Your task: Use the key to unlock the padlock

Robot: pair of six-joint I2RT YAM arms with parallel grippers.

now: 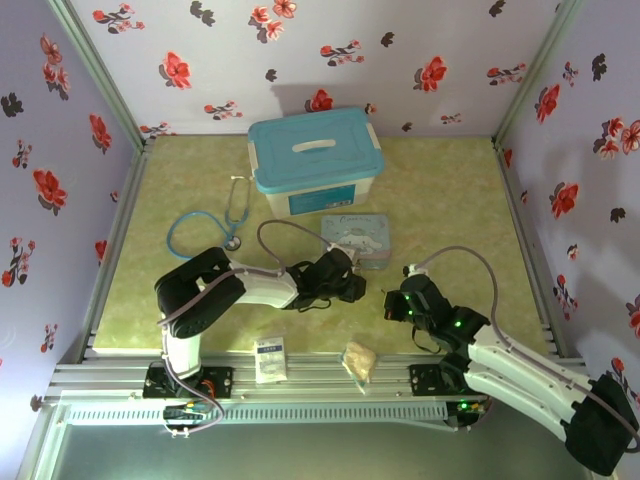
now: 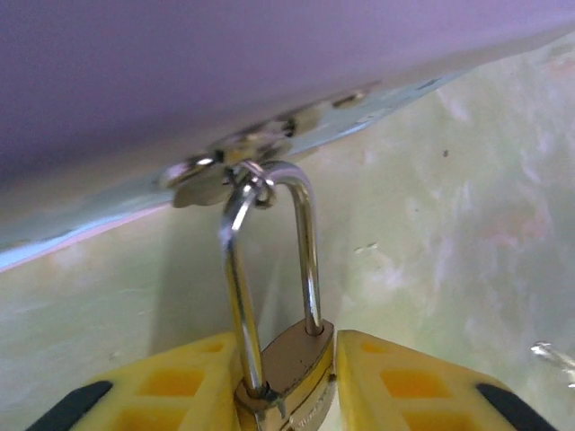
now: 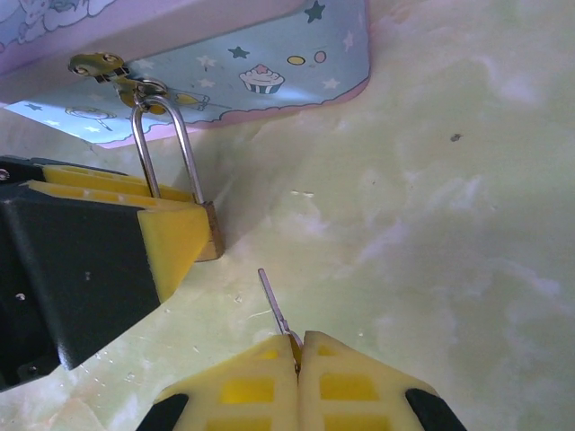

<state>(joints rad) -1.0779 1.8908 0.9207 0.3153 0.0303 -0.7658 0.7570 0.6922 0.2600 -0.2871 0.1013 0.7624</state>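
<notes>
The brass padlock (image 2: 292, 364) hangs by its silver shackle (image 2: 305, 242) from the hasp of the cartoon tin (image 3: 225, 72). My left gripper (image 2: 287, 386) is closing on the padlock body, its yellow fingers (image 3: 171, 238) on both sides of it; the padlock (image 3: 214, 232) shows at their tip in the right wrist view. My right gripper (image 3: 298, 346) is shut on the key (image 3: 275, 305), whose thin grey blade sticks out toward the padlock, a short gap away. From above, the left gripper (image 1: 350, 283) sits at the tin's front and the right gripper (image 1: 393, 303) just right of it.
A blue-lidded storage box (image 1: 315, 160) stands behind the tin (image 1: 356, 238). A stethoscope (image 1: 215, 225) lies at the left. A white packet (image 1: 270, 358) and a tan snack packet (image 1: 360, 360) rest on the near rail. Floral walls close in three sides.
</notes>
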